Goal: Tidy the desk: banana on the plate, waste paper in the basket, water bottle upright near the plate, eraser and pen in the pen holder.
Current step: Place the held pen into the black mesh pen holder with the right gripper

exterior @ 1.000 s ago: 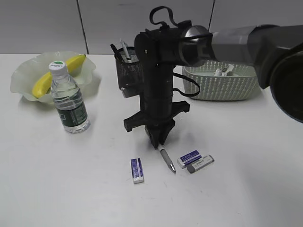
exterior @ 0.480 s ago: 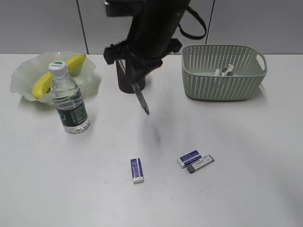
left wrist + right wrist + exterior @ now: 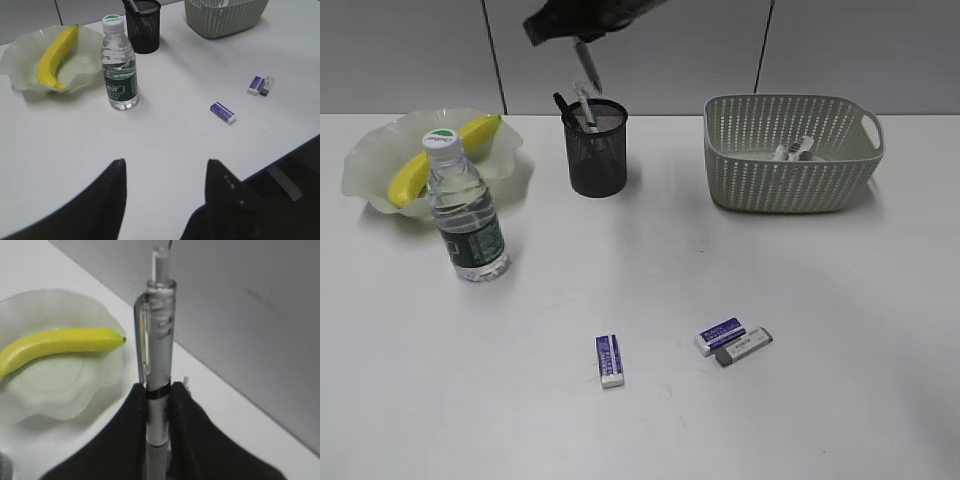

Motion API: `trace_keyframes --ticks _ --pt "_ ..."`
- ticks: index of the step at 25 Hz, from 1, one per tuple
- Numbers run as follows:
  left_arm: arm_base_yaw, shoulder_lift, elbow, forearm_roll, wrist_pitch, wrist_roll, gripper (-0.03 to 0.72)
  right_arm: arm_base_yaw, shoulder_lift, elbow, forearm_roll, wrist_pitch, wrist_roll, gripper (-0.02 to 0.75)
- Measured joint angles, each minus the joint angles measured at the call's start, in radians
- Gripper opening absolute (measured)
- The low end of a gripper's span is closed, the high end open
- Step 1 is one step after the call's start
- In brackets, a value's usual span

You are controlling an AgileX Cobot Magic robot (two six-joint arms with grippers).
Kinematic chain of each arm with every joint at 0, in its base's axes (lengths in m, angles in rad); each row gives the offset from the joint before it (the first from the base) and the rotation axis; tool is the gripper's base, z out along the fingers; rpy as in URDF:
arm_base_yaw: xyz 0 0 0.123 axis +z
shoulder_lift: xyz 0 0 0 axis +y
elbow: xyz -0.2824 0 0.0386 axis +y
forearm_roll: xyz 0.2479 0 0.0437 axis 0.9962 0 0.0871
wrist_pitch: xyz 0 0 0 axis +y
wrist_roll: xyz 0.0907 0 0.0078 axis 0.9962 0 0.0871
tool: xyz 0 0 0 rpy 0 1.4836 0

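White desk [image 3: 800, 300] | three erasers [image 3: 610, 360] seen lying nearest, none in the holder | bottle [image 3: 465, 205] upright beside plate [image 3: 365, 165], banana [image 3: 440, 155] in it | left gripper [image 3: 165, 175] held half open, empty | holder [image 3: 597, 147] mid-desk, basket [image 3: 790, 150] right, paper [image 3: 792, 149] inside | right gripper [image 3: 585, 20] clamped on pen [image 3: 588, 68] above holder

Right gripper [image 3: 159, 405] high, fingers [image 3: 132, 412] pinched; left gripper [image 3: 166, 172] fingers spread.

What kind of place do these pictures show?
Probably an office desk staged for a tidying test: a plain white desk before grey wall panels, with a mesh pen holder, erasers and a storage basket.
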Motion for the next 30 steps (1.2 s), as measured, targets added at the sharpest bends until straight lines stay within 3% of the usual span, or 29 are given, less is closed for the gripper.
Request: trace_keyframes --ticks 4,9,22,24,27,30 --pt "0.000 0.000 0.000 0.000 0.000 0.000 0.381 -0.009 0.052 0.000 -0.082 -0.158 -0.001 0.110" --pt "0.000 0.000 0.000 0.000 0.000 0.000 0.381 -0.038 0.125 0.000 -0.088 -0.281 0.004 0.110" --pt "0.000 0.000 0.000 0.000 0.000 0.000 0.381 -0.088 0.234 0.002 -0.028 -0.337 0.015 0.116" --pt "0.000 0.000 0.000 0.000 0.000 0.000 0.381 -0.088 0.234 0.002 -0.028 -0.339 0.015 0.179" --pt "0.000 0.000 0.000 0.000 0.000 0.000 0.381 -0.088 0.234 0.002 -0.028 -0.341 0.015 0.330" --pt "0.000 0.000 0.000 0.000 0.000 0.000 0.381 -0.088 0.234 0.002 -0.027 -0.343 0.015 0.405"
